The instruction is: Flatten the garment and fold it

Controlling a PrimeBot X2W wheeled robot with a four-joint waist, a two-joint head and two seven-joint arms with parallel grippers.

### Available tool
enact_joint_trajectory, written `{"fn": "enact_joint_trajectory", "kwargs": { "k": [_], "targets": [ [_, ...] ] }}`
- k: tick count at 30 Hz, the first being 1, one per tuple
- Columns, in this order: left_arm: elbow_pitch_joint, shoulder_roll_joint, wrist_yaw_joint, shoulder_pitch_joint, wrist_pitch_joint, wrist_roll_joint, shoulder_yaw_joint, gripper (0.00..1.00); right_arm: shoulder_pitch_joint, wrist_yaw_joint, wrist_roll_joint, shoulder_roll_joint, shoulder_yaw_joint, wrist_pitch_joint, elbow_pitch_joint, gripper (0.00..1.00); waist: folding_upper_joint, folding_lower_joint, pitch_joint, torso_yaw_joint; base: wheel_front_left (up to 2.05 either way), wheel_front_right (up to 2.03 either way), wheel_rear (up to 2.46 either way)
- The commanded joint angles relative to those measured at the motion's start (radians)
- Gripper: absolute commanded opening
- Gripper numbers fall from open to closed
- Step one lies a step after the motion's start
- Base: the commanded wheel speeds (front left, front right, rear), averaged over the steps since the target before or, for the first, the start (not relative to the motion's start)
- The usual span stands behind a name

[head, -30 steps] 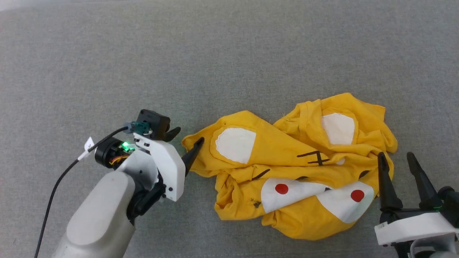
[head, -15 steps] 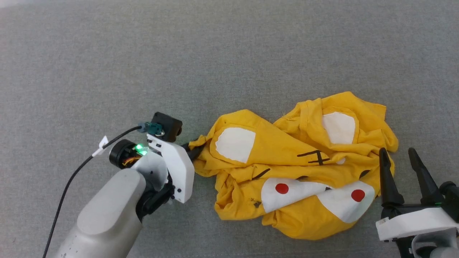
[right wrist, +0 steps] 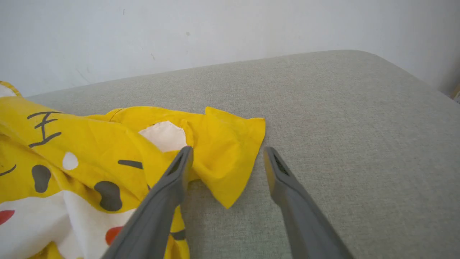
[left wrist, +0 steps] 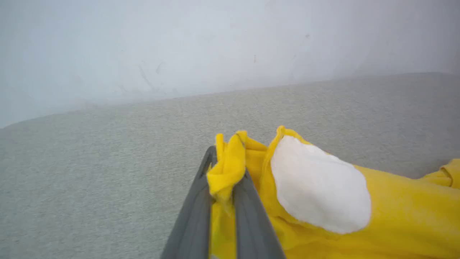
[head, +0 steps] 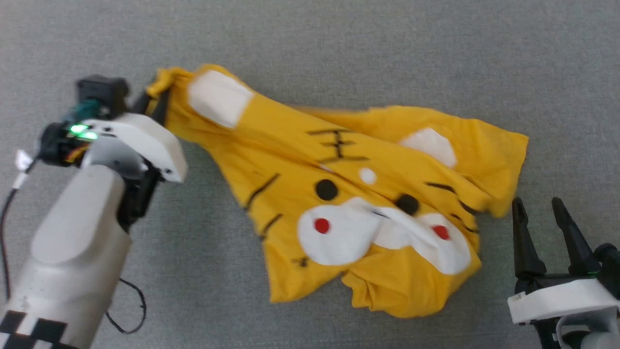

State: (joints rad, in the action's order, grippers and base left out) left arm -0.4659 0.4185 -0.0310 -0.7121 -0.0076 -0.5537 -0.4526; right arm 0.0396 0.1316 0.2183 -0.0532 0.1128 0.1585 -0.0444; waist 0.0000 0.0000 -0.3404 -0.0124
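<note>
Black 王 mark [head: 339,144] on yellow garment [head: 286,150]

A bright yellow short-sleeved cloth T-shirt with a tiger face [head: 348,194] lies on a flat grey cloth-covered top [head: 339,43], face side up. It runs from the far left down to the near right. The left gripper [head: 156,98] is at the T-shirt's far left corner, and that corner sits pinched between its two fingers. The right gripper [head: 536,203] is at the near right, just beside the T-shirt's right edge, with its fingers apart. Both fingers are over bare top. A pale plain wall [left wrist: 215,43] stands behind the top.
</note>
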Motion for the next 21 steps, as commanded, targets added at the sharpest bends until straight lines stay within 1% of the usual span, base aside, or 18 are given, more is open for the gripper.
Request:
{"fn": "enact_joint_trajectory", "kwargs": {
  "k": [1,3,5,6,9,10,11,12,17,21],
  "targets": [
    [-0.028,0.016,-0.035,-0.023,-0.023,0.006,0.027,0.0,-0.023,-0.001,-0.008,0.003,0.0,-0.001,-0.004,1.0,0.0,0.0,-0.026,-0.011,0.0,0.0,0.0],
    [-0.062,0.028,-0.078,-0.035,-0.057,0.015,0.054,0.0,-0.029,-0.001,-0.01,0.003,-0.001,0.0,-0.006,1.0,0.0,0.0,-0.043,-0.018,0.0,0.0,0.0],
    [-0.094,0.035,-0.131,-0.044,-0.103,0.027,0.083,0.0,-0.036,-0.001,-0.013,0.003,-0.005,0.0,-0.007,1.0,0.0,0.0,-0.058,-0.023,0.0,0.0,0.0],
    [-0.112,0.034,-0.149,-0.045,-0.114,0.027,0.092,0.0,-0.04,-0.001,-0.015,0.003,-0.007,-0.001,-0.006,1.0,0.0,0.0,-0.065,-0.025,0.0,0.0,0.0],
    [-0.174,0.013,-0.168,-0.039,-0.108,0.012,0.099,0.0,-0.047,-0.001,-0.019,0.003,-0.012,-0.002,-0.003,1.0,0.0,0.0,-0.078,-0.027,0.0,0.0,0.0],
    [-0.191,0.001,-0.162,-0.035,-0.097,0.003,0.096,0.05,-0.048,-0.001,-0.02,0.003,-0.014,-0.003,-0.001,1.0,0.0,0.0,-0.079,-0.026,0.0,0.0,0.0],
    [-0.202,-0.01,-0.155,-0.034,-0.098,-0.006,0.095,0.47,-0.049,-0.001,-0.021,0.003,-0.015,-0.004,0.001,1.0,0.0,0.0,-0.08,-0.025,0.0,0.0,0.0],
    [-0.211,-0.02,-0.153,-0.034,-0.105,-0.011,0.096,1.0,-0.05,-0.001,-0.021,0.003,-0.016,-0.004,0.003,1.0,0.0,0.0,-0.08,-0.023,0.0,0.0,0.0],
    [-0.232,-0.056,-0.123,-0.033,-0.157,-0.02,0.085,1.0,-0.052,-0.001,-0.027,0.003,-0.014,-0.009,0.006,1.0,0.0,0.0,-0.061,-0.005,0.0,0.0,0.0],
    [-0.205,-0.069,-0.109,-0.021,-0.198,-0.03,0.089,1.0,-0.048,-0.001,-0.03,0.003,-0.008,-0.014,0.003,1.0,0.0,0.0,-0.037,0.01,0.0,0.0,0.0]
  ]
}}
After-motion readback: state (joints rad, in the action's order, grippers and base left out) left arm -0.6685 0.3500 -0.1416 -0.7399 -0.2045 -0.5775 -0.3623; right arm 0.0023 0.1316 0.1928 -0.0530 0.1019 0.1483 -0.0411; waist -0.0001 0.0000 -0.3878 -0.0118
